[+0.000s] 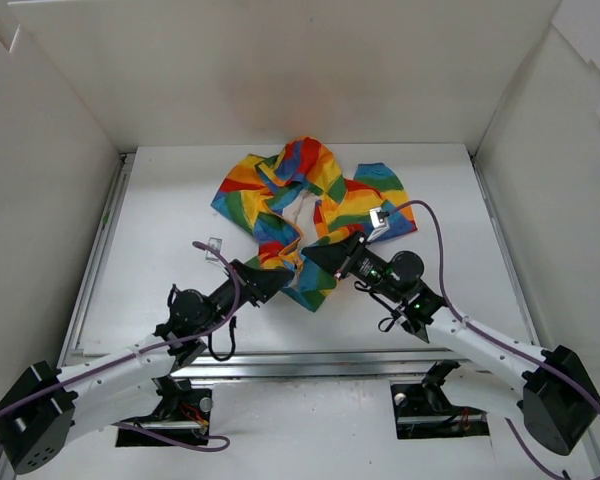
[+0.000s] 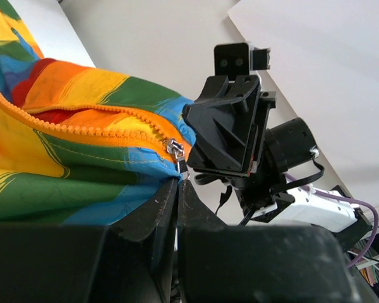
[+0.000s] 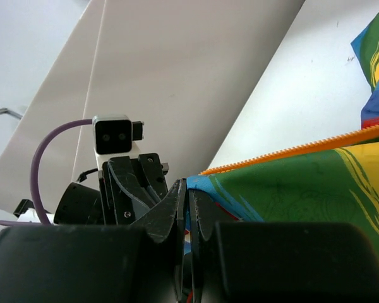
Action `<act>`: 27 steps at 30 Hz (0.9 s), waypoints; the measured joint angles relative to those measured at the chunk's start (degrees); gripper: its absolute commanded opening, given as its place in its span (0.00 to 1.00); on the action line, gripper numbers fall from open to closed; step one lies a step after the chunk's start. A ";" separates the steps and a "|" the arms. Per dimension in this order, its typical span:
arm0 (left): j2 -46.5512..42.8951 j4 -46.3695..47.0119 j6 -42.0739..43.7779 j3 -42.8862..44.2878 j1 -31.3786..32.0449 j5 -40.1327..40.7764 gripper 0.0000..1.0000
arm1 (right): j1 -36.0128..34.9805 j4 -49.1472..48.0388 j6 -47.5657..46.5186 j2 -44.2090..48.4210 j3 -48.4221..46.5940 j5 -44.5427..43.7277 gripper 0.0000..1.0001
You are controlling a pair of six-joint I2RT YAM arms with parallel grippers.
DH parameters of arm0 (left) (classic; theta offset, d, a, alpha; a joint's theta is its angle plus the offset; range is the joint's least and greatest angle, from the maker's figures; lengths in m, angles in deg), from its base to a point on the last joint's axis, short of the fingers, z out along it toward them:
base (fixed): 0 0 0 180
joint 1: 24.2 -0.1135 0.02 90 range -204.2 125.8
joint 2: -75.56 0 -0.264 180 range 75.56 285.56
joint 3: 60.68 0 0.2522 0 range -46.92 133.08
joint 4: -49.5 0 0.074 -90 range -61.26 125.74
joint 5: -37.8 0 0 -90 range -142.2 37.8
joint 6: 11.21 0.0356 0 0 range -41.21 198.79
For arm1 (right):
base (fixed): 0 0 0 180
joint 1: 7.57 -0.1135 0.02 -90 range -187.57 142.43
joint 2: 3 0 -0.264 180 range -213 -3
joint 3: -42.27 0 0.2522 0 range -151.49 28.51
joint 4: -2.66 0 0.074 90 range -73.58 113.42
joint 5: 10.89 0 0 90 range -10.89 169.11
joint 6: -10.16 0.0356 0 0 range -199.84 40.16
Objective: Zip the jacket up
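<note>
The jacket (image 1: 310, 200) lies crumpled near the middle of the white counter (image 1: 160, 250). It is a soft heap of thin fabric in broad red, orange, yellow, green and blue stripes, with a patch of white lining (image 1: 295, 208) showing among the folds. Its near edge reaches toward me, held between my two arms.

My left claw (image 2: 177, 188) is closed tight. Its scuffed black fingers pinch the small metal zipper pull (image 2: 181, 166), which hangs from the silver slider (image 2: 175, 148). Beyond the slider, two rows of chunky orange teeth (image 2: 95, 121) part into a narrow V.

My right claw (image 3: 185, 189) is closed too, clamped on the jacket's green-striped corner just beside the left claw. From there one loose row of orange teeth runs straight along the fabric's edge.
</note>
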 measured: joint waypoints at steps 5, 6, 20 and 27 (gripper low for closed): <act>-0.83 -0.11 -0.44 -1.44 1.03 0.90 0.00 | -0.02 2.45 0.04 -0.20 -1.36 1.25 0.00; -0.96 -0.11 -0.44 -1.51 1.16 1.14 0.00 | -0.02 3.08 0.04 -0.44 -1.70 1.38 0.00; -4.00 -6.14 1.73 -1.51 2.05 4.57 0.00 | -2.23 11.17 -2.47 -8.07 -8.13 -1.62 0.00; -4.66 -7.63 1.90 -2.69 2.05 6.91 0.00 | -7.23 15.65 -5.77 -12.92 -14.23 -9.70 0.00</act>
